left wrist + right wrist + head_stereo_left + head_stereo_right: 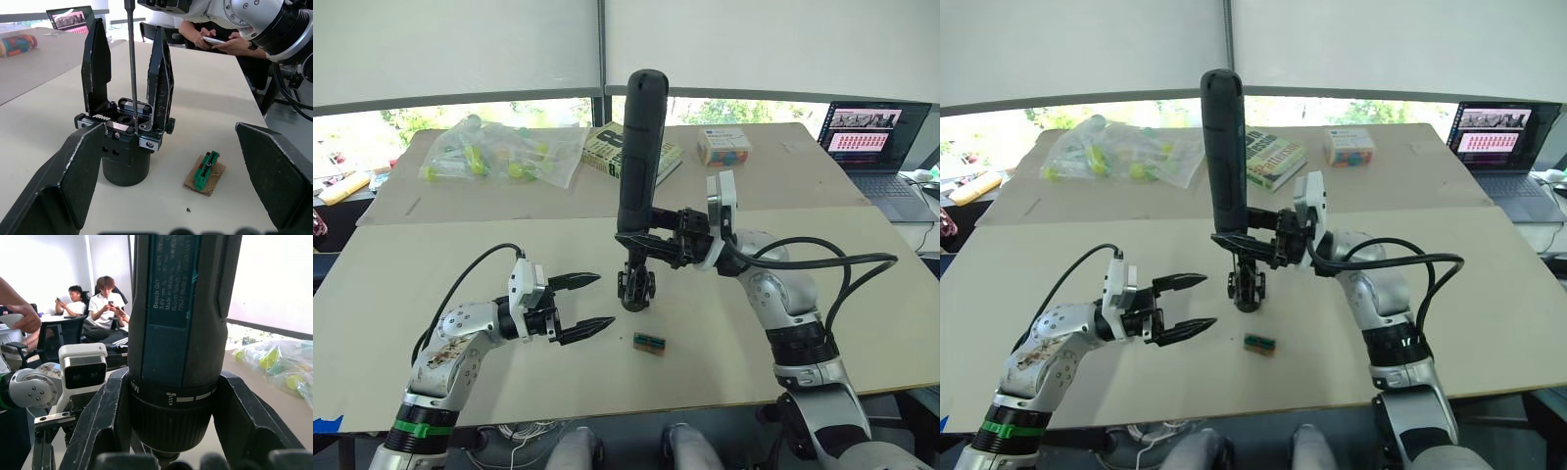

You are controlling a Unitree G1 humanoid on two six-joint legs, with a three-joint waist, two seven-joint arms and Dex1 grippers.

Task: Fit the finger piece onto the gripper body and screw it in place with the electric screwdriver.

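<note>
Nearest in the head views is the left gripper [595,303], its two pointed black fingers spread apart with nothing between them, low on the near left of the pale wooden table [431,264]. Just right of it lies one small green-and-black block [649,343]. Past that, in the middle, stands one small black round gripper body [636,287]. One long, thick black electric screwdriver [640,147] stands straight up over it, bit down. The right gripper [641,243] is closed around the tool's lower end. At the far side lie one clear bag of small bits [499,152], one book [631,149], one small box [723,147] and, far right, one laptop [876,142].

From the left wrist, the gripper body [126,147] has two tall black fingers sticking up, so the finger piece [161,78] looks already fitted; I guess it is the right-hand one. The thin metal bit [131,58] comes down between them and its tip meets the top of the body. One green block sits on a brown card [206,170] just beside it.

From the right wrist, the black fingers [105,418] squeeze the screwdriver's collar [173,406] from both sides.

I think the screwdriver is heavy, hard and top-heavy, so a low hold on the collar is best. The gripper body looks light and could tip or spin; hold its round base. The finger piece is tiny and stiff.
</note>
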